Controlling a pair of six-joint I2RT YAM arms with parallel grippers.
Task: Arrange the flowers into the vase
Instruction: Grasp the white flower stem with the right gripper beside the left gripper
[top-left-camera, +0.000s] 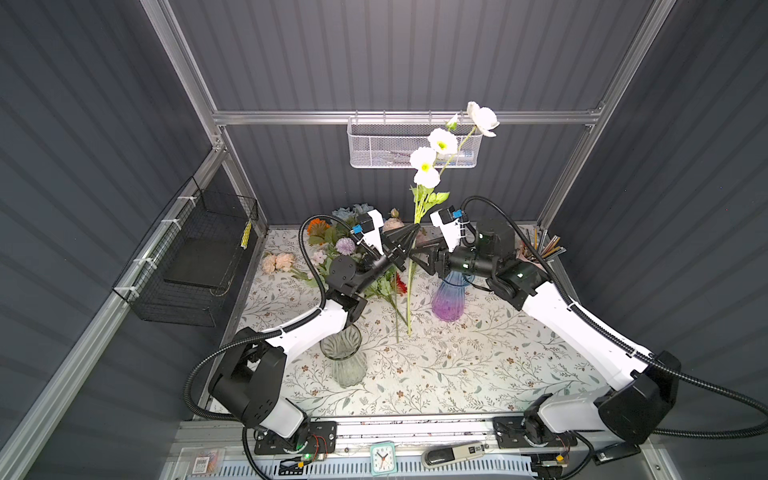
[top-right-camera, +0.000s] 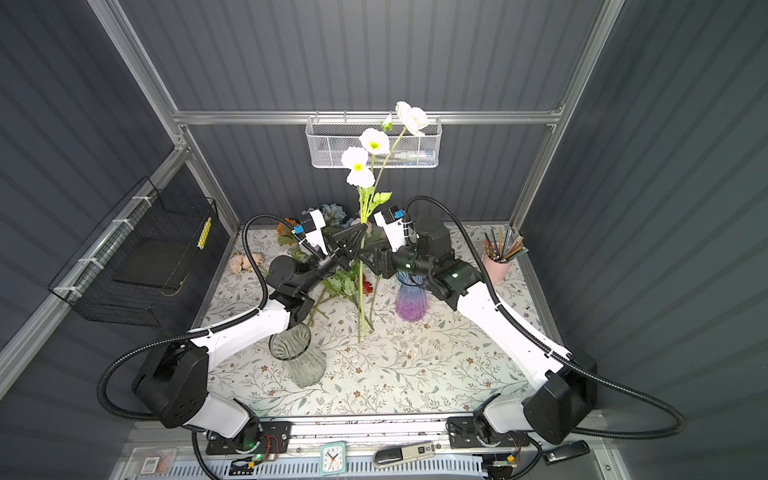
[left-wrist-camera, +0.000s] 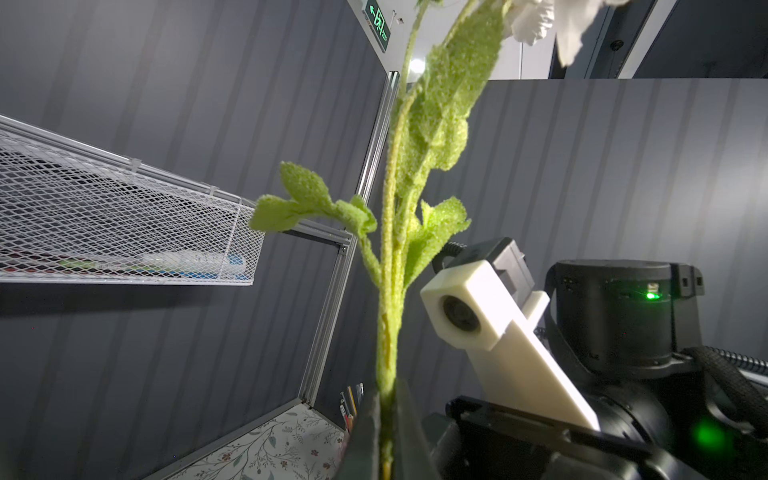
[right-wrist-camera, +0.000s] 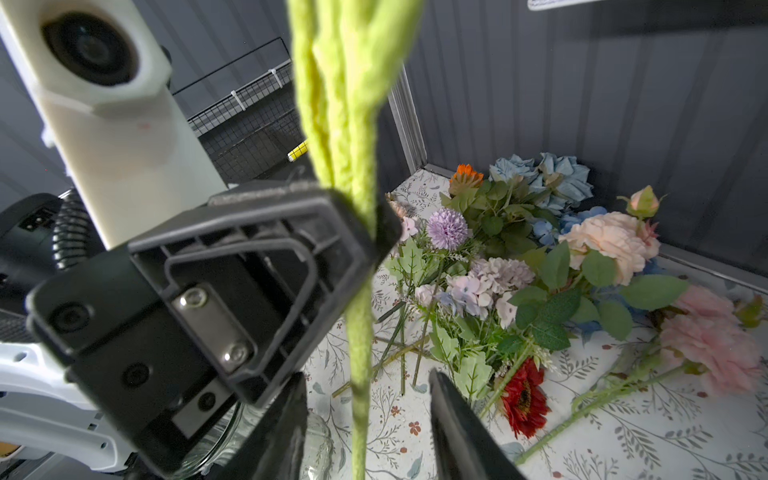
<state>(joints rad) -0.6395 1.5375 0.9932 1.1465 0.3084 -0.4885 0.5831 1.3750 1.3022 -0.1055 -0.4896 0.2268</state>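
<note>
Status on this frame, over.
Left claw shut on white flower stem, upright. Right claw open around stem below. Right wrist over purple vase mouth.

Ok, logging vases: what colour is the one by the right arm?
The vase is blue fading to purple; clearest in a top view.

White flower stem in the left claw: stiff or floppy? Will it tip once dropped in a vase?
Probably fairly stiff: the stem stands near upright, held at mid-length by the left claw. Likely top-heavy: several white blooms sit high above the grip, so it may lean once released. Its fuzzy coating suggests little slip.
</note>
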